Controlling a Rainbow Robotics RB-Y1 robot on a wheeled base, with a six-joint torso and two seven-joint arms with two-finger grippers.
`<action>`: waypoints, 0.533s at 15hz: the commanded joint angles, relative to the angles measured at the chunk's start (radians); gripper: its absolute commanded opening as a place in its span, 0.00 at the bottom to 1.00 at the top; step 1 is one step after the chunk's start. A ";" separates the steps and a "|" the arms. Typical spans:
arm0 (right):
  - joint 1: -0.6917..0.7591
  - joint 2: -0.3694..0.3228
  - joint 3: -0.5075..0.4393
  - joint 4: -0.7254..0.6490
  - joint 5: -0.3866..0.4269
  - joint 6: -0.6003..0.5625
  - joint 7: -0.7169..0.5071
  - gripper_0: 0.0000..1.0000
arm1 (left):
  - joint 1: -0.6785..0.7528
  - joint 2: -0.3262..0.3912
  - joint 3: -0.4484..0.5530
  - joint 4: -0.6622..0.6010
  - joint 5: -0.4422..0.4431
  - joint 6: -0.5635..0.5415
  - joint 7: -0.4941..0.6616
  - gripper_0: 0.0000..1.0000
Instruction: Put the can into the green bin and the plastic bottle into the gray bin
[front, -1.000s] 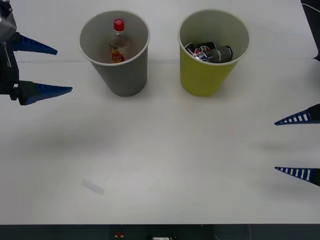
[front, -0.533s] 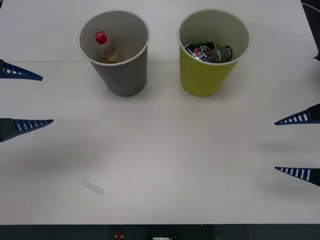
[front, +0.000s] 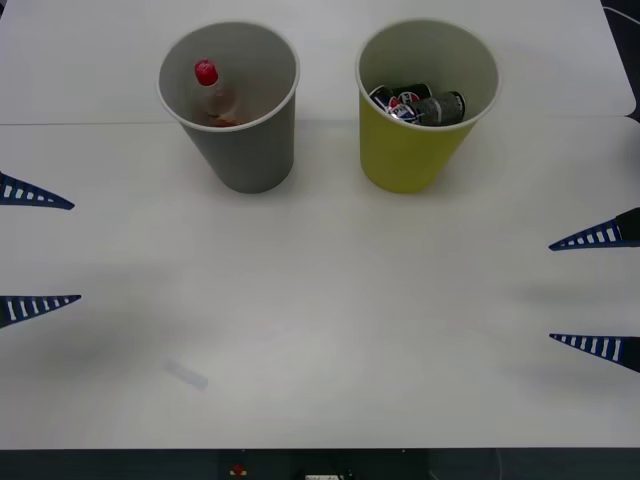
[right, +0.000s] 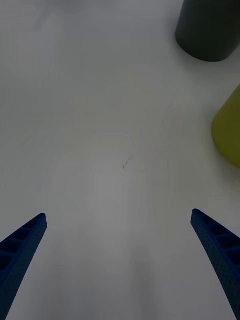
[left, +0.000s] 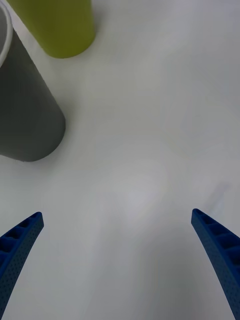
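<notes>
The plastic bottle (front: 211, 92) sits inside the gray bin (front: 232, 150), leaning against the bin's left inner wall with its red cap up and toward the left rim, so its long axis runs tilted from the bin's floor up to that side. Beside it to the right, apart from it, stands the green bin (front: 412, 150), with dark cans (front: 418, 105) lying on their sides in its bottom. Both bins stand upright on the white worktop (front: 320, 300). The left hand (front: 38, 250) hangs at the worktop's left edge, fingers spread wide and empty, well apart from the gray bin. The right hand (front: 595, 292) is at the right edge, likewise spread wide and holding nothing.
</notes>
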 joint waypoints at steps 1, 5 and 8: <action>0.000 0.000 0.000 0.000 0.000 0.000 0.000 1.00 | 0.030 0.004 0.001 0.000 0.000 0.000 -0.051 1.00; 0.000 0.000 0.000 0.000 0.000 0.000 0.000 1.00 | 0.067 0.007 0.009 0.000 0.003 -0.001 -0.074 1.00; 0.000 0.000 0.000 0.000 0.000 0.000 0.000 1.00 | 0.076 0.006 0.007 0.000 0.016 -0.001 -0.075 1.00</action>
